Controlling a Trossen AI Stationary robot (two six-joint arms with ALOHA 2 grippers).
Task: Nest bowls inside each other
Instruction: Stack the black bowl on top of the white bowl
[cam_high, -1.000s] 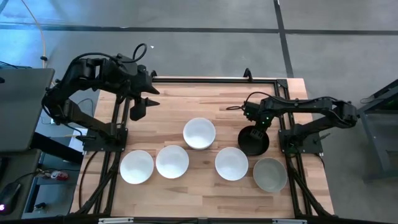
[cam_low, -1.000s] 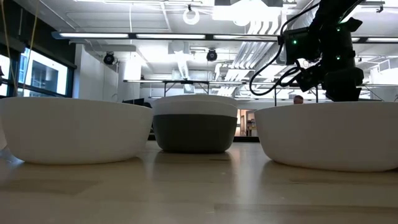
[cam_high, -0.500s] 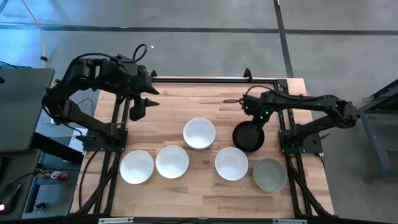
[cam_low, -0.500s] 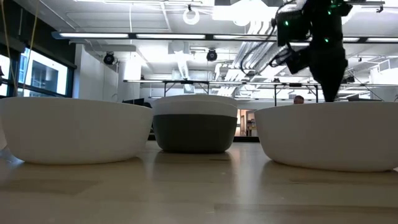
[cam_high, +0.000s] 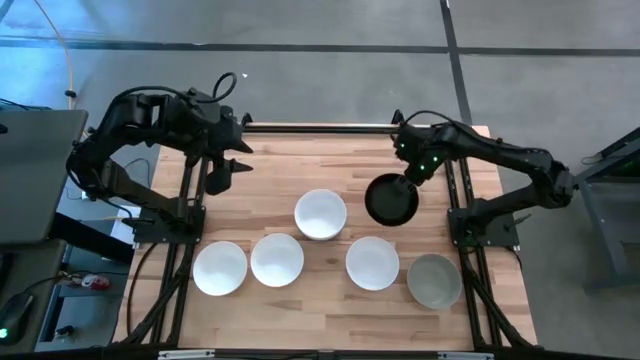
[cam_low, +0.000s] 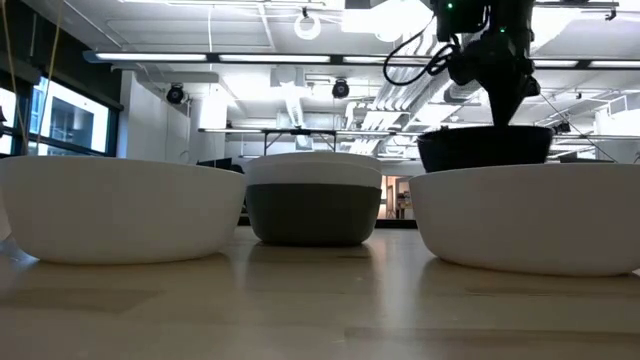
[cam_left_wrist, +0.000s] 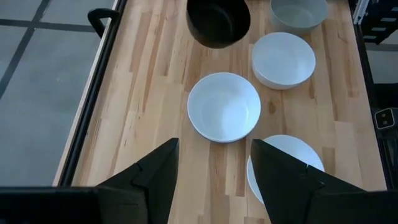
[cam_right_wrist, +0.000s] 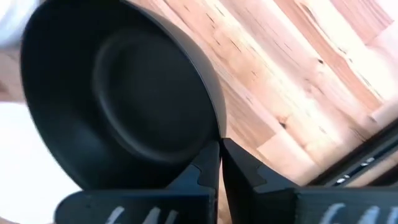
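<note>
High view: right gripper (cam_high: 408, 178) pinches rim of round smooth black bowl (cam_high: 391, 200), above wooden table (cam_high: 270, 170). Four white bowls and grey bowl (cam_high: 434, 280) sit on table. Left gripper (cam_high: 222, 172) part open, empty, at far left corner.

Low view: black bowl up in air, behind white bowl (cam_low: 527, 217).

Right wrist view: fingers (cam_right_wrist: 205, 171) closed on black bowl rim.

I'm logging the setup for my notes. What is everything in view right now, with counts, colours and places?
Round white bowls: four, white, one mid-table, three in the near row.
Round grey bowl: one, grey, near right corner.
Round black bowl: one, black, held off the table, right of centre.
Wooden table: one, light wood, black frame.
Left gripper: open, over the table's far left edge.
Right gripper: shut on the black bowl's rim.
</note>
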